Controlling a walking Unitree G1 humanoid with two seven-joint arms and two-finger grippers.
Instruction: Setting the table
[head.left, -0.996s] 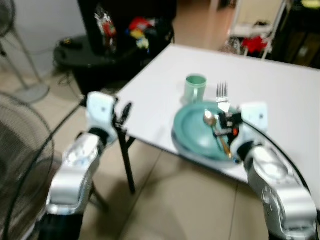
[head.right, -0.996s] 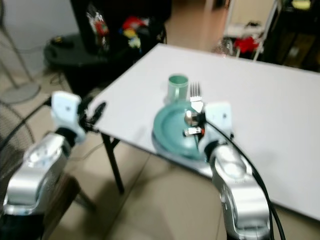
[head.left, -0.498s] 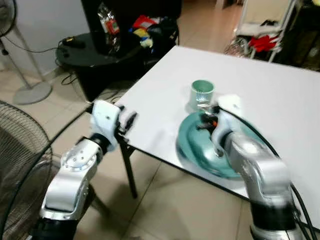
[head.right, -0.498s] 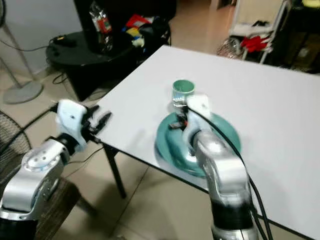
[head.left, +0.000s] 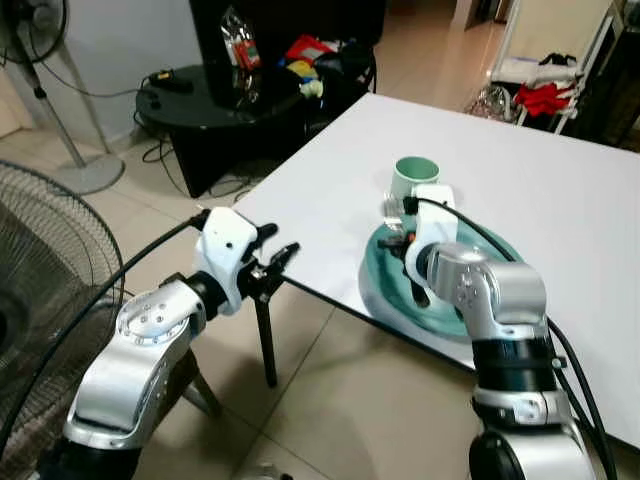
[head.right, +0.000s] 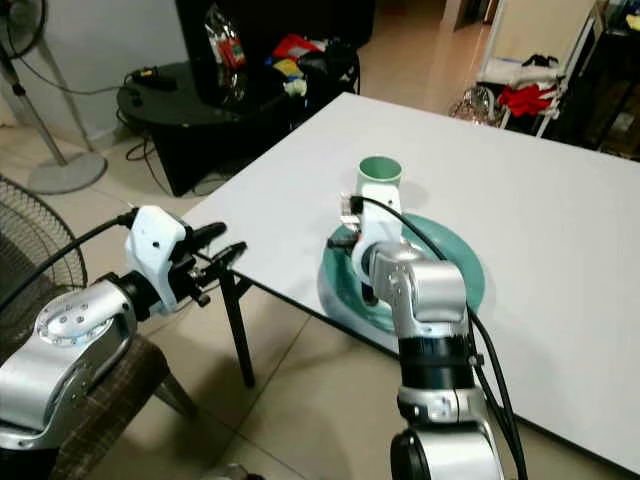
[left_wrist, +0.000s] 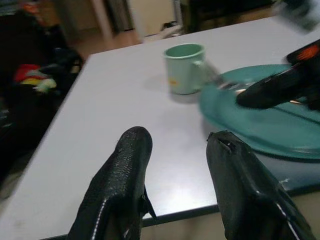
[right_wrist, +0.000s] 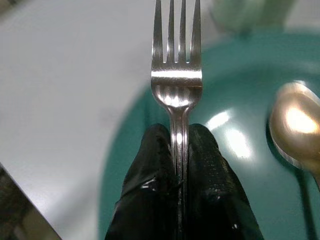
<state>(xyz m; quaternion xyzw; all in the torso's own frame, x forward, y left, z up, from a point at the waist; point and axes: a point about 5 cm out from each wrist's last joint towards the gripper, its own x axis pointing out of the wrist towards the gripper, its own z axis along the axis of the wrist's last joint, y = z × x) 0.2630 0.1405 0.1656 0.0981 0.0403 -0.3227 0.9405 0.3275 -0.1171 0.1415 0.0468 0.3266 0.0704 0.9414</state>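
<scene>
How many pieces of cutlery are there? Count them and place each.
2. A fork is clamped in the right gripper over the plate's rim; a spoon lies in the plate. Others may be hidden behind the arm.

Silver arms, white wrists, black cables, black-fingered tools.

Shiny metal fork (right_wrist: 176, 82), glossy teal plate (right_wrist: 235, 150), matt white table (head.left: 560, 190)

Steel fork (right_wrist: 176, 80) over teal plate (right_wrist: 235, 150) — spoon (right_wrist: 295, 130) on it.
</scene>
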